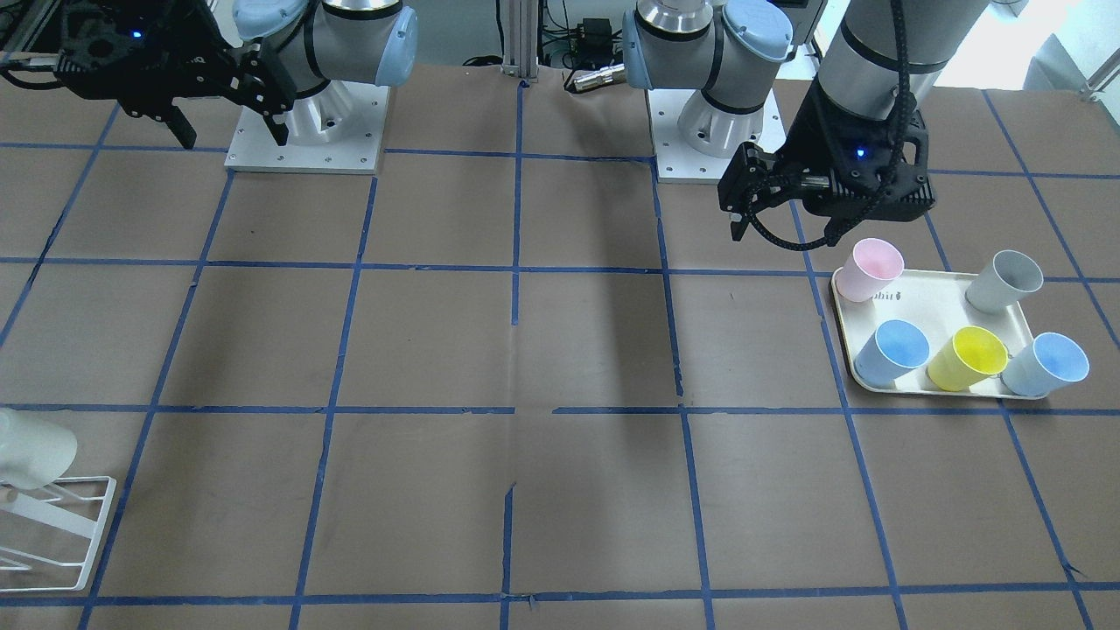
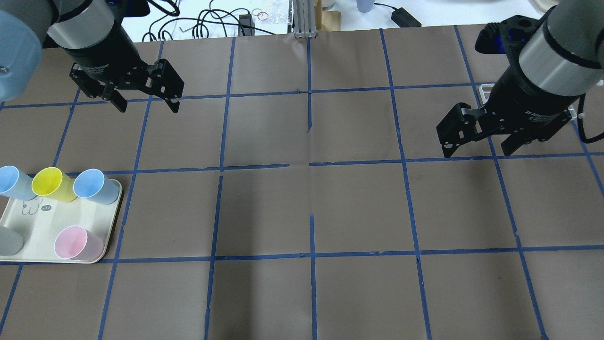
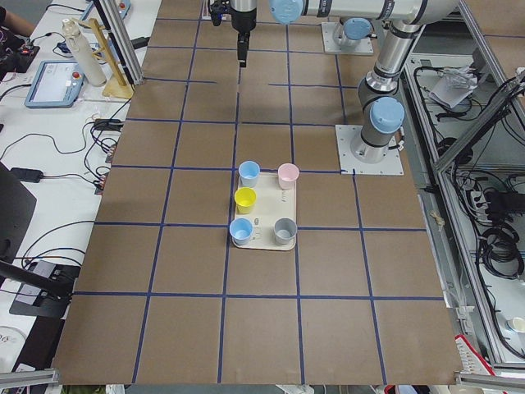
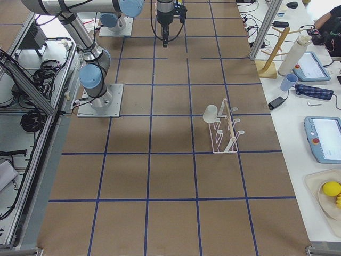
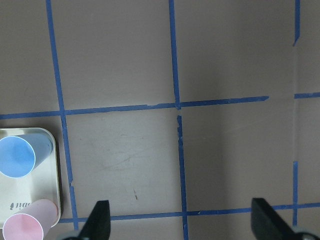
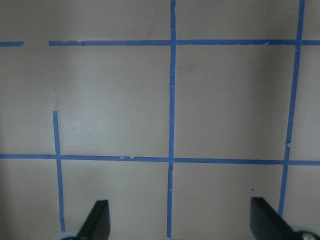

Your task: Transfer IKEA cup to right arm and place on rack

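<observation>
The pale cream IKEA cup [image 1: 31, 451] hangs tilted on a rod of the white wire rack [image 1: 61, 525] at the table's edge. It also shows in the exterior right view [image 4: 211, 112] on the rack [image 4: 225, 136]. My right gripper [image 2: 476, 150] is open and empty, above the table and apart from the rack, whose corner [image 2: 485, 88] peeks out behind the arm. The right wrist view shows only its fingertips [image 6: 97, 220] over bare table. My left gripper [image 2: 146, 101] is open and empty, beyond the tray; its fingertips [image 5: 100, 220] hold nothing.
A cream tray [image 2: 28, 229] at the robot's left holds two blue cups [image 2: 94, 185], a yellow cup [image 2: 49, 183], a pink cup [image 2: 75, 243] and a grey cup [image 1: 1006, 280]. Blue tape lines grid the brown table. Both arm bases [image 1: 306, 122] stand at the robot's edge.
</observation>
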You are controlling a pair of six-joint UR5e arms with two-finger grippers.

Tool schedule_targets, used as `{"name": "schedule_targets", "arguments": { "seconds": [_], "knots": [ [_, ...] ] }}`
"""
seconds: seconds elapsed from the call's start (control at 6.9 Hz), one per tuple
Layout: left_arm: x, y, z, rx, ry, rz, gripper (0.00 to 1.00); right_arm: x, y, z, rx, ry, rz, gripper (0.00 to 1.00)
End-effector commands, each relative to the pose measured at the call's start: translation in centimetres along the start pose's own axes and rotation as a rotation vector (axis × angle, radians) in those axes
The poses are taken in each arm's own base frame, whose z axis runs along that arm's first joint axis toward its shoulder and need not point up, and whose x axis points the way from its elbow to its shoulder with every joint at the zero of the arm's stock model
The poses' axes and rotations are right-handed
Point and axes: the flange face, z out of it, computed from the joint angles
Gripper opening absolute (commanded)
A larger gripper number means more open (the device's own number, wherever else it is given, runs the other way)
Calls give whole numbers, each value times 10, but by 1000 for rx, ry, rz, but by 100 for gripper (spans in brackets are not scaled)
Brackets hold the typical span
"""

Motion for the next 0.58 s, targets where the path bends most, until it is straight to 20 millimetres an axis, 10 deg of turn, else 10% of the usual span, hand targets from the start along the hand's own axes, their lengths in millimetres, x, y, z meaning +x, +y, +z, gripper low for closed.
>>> {"name": "schedule_targets", "arguments": {
  "seconds": [0.0,0.43],
  "knots": [
    [0,0,0,-2,0,0,100,-6,2,2,-3,6,22,100],
    [1,6,1,-2,0,-8,100,1,-2,16,34,72,36,100]
  ]
}}
